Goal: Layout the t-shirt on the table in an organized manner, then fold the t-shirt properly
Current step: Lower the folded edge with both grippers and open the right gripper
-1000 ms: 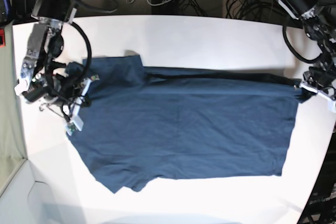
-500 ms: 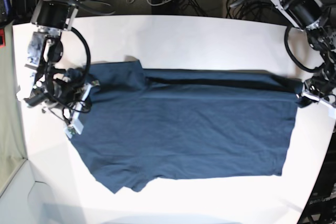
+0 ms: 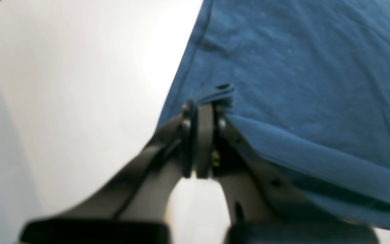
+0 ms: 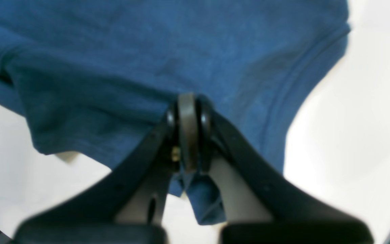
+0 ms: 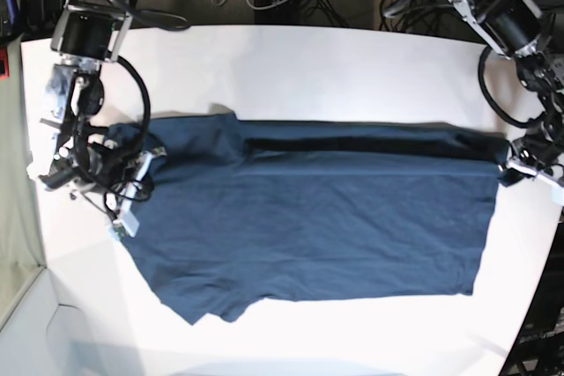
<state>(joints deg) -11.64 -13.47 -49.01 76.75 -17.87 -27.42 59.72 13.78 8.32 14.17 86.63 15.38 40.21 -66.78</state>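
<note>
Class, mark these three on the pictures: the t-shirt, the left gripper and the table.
t-shirt [image 5: 317, 217]: base view, middle of the flat body cloth.
left gripper [image 3: 203, 112]: left wrist view, fingertips shut on a bunched shirt edge.
table [image 5: 335, 68]: base view, bare white top beyond the shirt.

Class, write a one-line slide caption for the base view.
Both grippers, right gripper and left gripper, pinch opposite ends of the navy t-shirt over the white table.

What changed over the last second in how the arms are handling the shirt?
Both grippers, left and right, kept their grip and carried the t-shirt's top edge slightly toward the table's far side. The lower hem and near sleeve stayed put.
</note>
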